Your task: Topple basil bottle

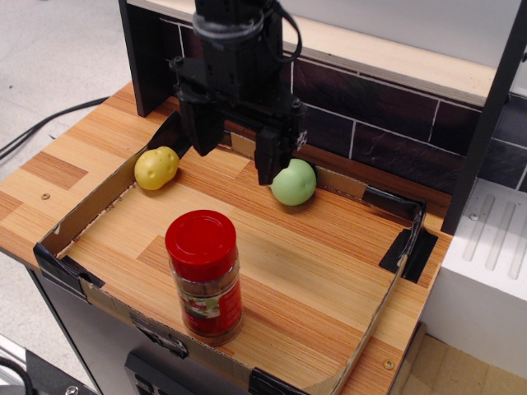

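Observation.image: basil bottle (pixel 204 276) stands upright, red lid uppermost.

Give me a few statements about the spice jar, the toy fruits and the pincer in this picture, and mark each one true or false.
1. The basil bottle stands upright. True.
2. The pincer is clamped on the bottle's red lid. False: it hangs open behind the bottle, holding nothing.
3. The green pear toy lies near the back wall of the tray. True.
4. The yellow potato toy sits on top of the bottle. False: it rests in the tray's back left corner.
5. The bottle is the tallest object in the tray. True.
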Robot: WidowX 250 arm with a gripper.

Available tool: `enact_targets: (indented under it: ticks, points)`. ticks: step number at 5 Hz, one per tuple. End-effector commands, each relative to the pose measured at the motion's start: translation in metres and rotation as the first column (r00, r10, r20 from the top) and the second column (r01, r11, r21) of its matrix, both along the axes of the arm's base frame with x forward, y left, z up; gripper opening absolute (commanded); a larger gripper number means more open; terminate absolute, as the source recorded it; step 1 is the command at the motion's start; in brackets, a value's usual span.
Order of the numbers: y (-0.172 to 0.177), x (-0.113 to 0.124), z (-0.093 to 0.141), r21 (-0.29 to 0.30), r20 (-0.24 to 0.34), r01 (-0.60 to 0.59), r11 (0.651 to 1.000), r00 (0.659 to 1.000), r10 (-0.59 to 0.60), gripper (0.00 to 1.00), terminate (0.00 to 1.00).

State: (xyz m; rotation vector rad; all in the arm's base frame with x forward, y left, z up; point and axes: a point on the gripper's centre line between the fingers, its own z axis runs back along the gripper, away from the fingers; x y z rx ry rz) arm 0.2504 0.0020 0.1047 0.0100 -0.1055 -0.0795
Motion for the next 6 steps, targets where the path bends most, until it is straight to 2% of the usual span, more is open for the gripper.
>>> enact_targets:
  ticks: [1, 3, 4, 6]
  points:
    - [-0.007, -0.024, 0.013, -0.018, 0.034, 0.128, 0.992, 0.991, -0.128, 1.0, 0.0]
    - [-0.013, -0.043, 0.001, -0.029, 0.03, 0.173, 0.985, 0.985, -0.172, 1.0, 0.0]
    - [-0.014, -0.049, -0.002, -0.047, 0.004, 0.192, 0.98, 0.981, -0.192, 1.0, 0.0]
    - [-0.012, -0.063, -0.006, -0.019, 0.009, 0.221, 0.975, 0.975, -0.221, 1.0, 0.0]
